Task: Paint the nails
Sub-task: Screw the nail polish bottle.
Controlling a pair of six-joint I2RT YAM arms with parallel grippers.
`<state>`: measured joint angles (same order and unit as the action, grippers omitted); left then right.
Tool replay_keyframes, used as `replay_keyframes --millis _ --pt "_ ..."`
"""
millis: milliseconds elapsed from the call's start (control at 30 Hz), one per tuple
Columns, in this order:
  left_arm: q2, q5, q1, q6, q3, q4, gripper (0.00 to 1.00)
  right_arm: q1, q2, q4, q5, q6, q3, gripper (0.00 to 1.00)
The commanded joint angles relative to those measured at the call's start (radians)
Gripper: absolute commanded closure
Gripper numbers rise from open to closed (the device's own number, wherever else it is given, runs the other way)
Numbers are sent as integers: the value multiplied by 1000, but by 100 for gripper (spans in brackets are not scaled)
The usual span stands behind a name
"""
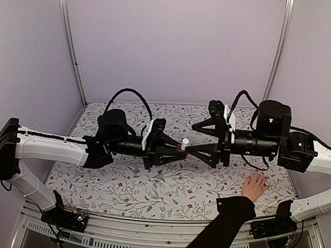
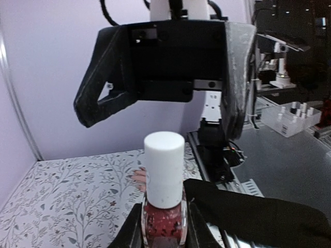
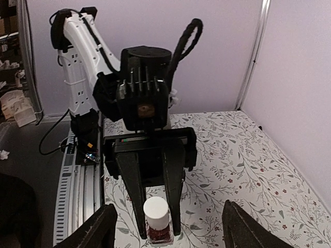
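Note:
My left gripper point(image 1: 177, 149) is shut on a small dark-red bottle point(image 2: 164, 223) with a white cap point(image 2: 164, 175), held upright above the table's middle. My right gripper point(image 1: 190, 139) faces it from the right, open wide. The cap point(image 3: 156, 211) sits just short of its spread fingers point(image 3: 244, 227) and touches neither. A light-skinned hand point(image 1: 254, 186) in a black sleeve point(image 1: 223, 224) lies flat on the table at the near right, fingers spread. Its nails are too small to make out. Part of the hand point(image 2: 138, 178) shows behind the bottle.
The table carries a floral-patterned cloth point(image 1: 152, 183) and is closed in by lilac walls point(image 1: 174, 42) at the back and sides. A metal rail point(image 1: 151, 232) with the arm bases runs along the near edge.

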<state>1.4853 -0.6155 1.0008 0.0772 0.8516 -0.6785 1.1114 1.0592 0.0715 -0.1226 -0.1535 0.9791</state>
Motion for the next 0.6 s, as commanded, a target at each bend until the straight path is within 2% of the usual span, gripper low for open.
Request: replay_keyframes --millis 0,133,233,433,567 --pt "-12 -324 -12 32 56 131 100 -5 -7 134 -269 -104 52 30" --pt "26 -457 -11 14 104 168 100 -5 42 213 -397 -159 111 39" --pt "58 -540 -9 -38 122 126 100 -5 80 242 -471 -184 138 44" --pt "103 -602 4 -120 137 33 100 2 139 263 -506 -201 178 49" --pt "117 -608 8 -122 143 27 100 18 182 299 -500 -219 214 67"
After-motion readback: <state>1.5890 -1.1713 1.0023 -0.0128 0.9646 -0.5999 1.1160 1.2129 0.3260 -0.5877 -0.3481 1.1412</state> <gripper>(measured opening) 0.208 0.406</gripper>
